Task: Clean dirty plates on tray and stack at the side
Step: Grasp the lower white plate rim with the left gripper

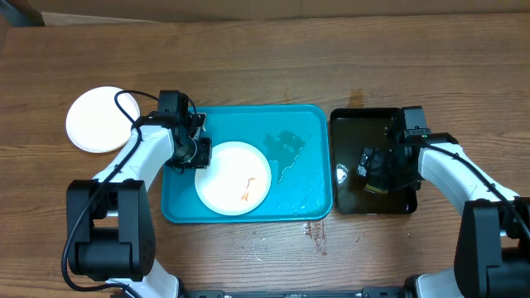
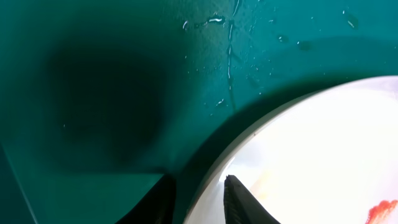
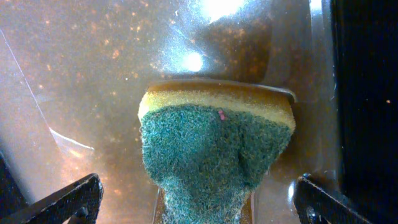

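Left gripper (image 1: 197,153) is closing on the rim of your smeared plate (image 1: 233,178), which lies in the blue tray (image 1: 306,116). Right gripper (image 1: 370,170) is over the black tray (image 1: 352,124), open around a sponge (image 3: 214,155). Clean plate (image 1: 98,119) sits outside, left of the left gripper.

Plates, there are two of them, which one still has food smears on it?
The plate in the tray, at the left pincer, has an orange-brown smear. The plate on the bare table, left of the blue tray, looks plain white.
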Tool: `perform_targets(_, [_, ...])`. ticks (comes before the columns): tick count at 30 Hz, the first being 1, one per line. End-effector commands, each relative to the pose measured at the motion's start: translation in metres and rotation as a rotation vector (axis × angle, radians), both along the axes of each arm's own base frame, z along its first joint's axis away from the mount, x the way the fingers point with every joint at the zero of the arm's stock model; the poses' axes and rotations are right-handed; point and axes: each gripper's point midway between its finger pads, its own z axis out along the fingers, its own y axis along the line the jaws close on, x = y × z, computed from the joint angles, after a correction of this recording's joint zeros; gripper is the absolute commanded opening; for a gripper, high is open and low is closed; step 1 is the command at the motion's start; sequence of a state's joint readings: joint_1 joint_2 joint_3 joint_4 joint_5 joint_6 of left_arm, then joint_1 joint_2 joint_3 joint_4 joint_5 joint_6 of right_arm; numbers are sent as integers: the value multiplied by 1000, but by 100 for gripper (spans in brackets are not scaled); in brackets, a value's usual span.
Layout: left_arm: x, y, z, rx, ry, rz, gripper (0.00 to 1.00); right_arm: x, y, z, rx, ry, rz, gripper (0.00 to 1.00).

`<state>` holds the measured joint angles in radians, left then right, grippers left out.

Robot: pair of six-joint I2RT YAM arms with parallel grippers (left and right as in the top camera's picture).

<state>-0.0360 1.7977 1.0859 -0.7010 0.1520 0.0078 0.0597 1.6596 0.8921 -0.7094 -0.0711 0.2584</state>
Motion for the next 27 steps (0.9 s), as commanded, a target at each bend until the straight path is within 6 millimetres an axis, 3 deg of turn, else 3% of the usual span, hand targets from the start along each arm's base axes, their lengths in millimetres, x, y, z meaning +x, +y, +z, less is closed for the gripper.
perform_targets(1, [-2, -1, -5, 5, 8, -17, 27, -4, -3, -3, -7, 14, -8, 100])
perform_targets(7, [-6, 0, -8, 2, 27, 29, 11, -4, -3, -3, -7, 14, -8, 100])
perform_targets(11, [-8, 1, -10, 7, 34, 37, 9, -4, -3, -3, -7, 14, -8, 100])
perform_targets(14, [-7, 16, -11, 69, 42, 147, 8, -1, -3, -3, -7, 3, -8, 100])
perform_targets(22, [-11, 21, -12, 67, 59, 168, 14, 38, 0, 6, 5, -163, -8, 100])
perform_targets(27, [-11, 22, -12, 74, 61, 171, 14, 18, 14, 3, 85, -82, 42, 100])
